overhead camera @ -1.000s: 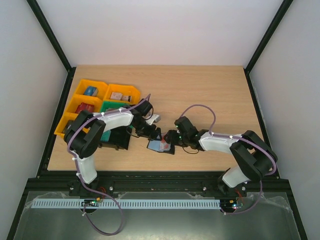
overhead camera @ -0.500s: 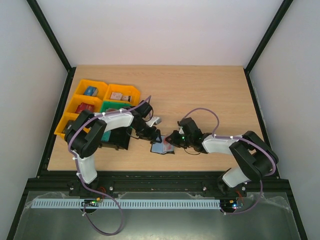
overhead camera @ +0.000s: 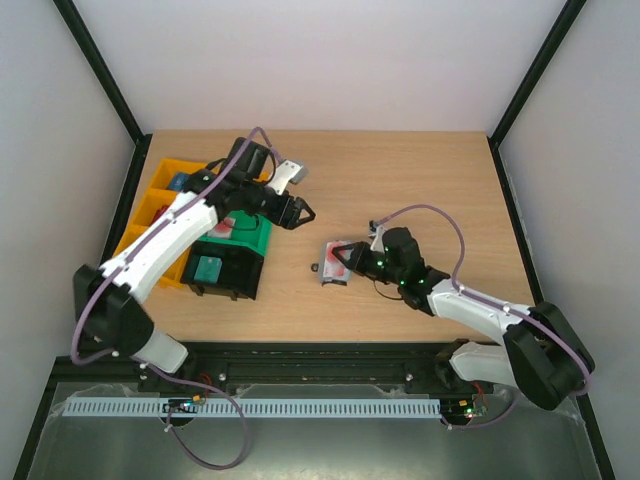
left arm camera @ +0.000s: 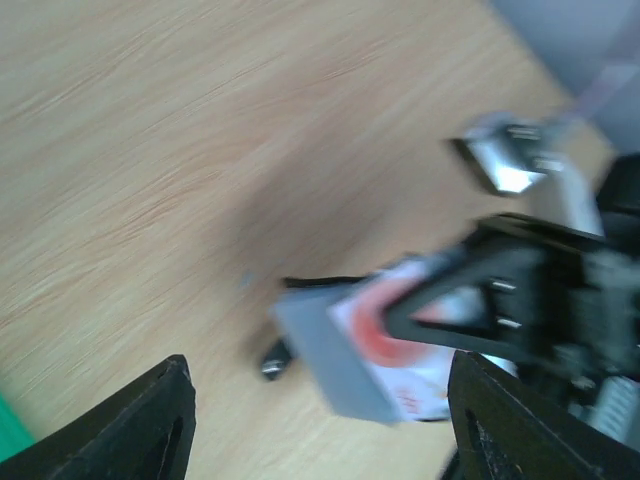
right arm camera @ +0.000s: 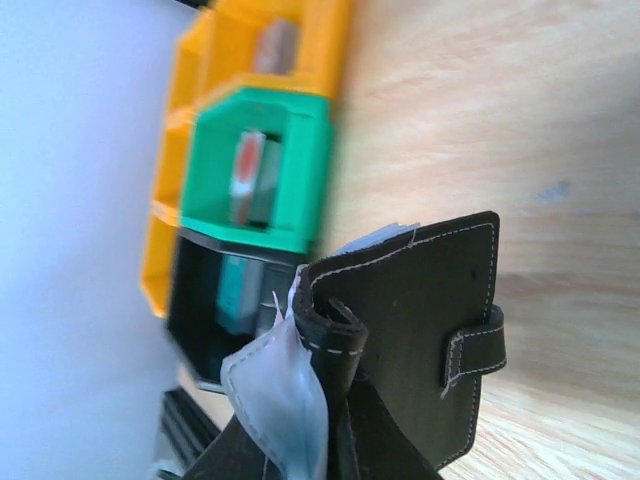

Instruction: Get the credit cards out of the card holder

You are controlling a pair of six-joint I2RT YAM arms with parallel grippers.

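Starting overhead, where is the card holder? (Mira)

The card holder [overhead camera: 333, 263] sits low over the table [overhead camera: 420, 180], near the middle. I cannot tell if it touches the wood. Red of the credit cards [overhead camera: 338, 257] shows on top. The right gripper [overhead camera: 352, 262] is clamped on its right side. The left gripper [overhead camera: 297, 212] hangs well apart, beside the green bin [overhead camera: 262, 238], fingers spread and empty. (Tom)

And the left wrist view? (Mira)

It is blurred. The left arm's two black fingertips [left arm camera: 150, 425] stand wide apart at the bottom corners with nothing between them. Beyond them the holder shows a pale blue-grey edge and a red and white card face, with the right arm's black fingers pinching its far side. (Tom)

The right wrist view? (Mira)

The holder's black stitched cover shows in the lower middle, tilted, with its clasp tab [right arm camera: 475, 350] hanging loose. A limp clear pocket [right arm camera: 280, 390] droops out at the left. (Tom)

How will it all handle? (Mira)

Lightly, I judge. The cover looks floppy and the pockets soft and slick, while the cards should be thin, stiff and slippery. I would pinch a card's exposed edge across its flat faces while the cover is held. (Tom)
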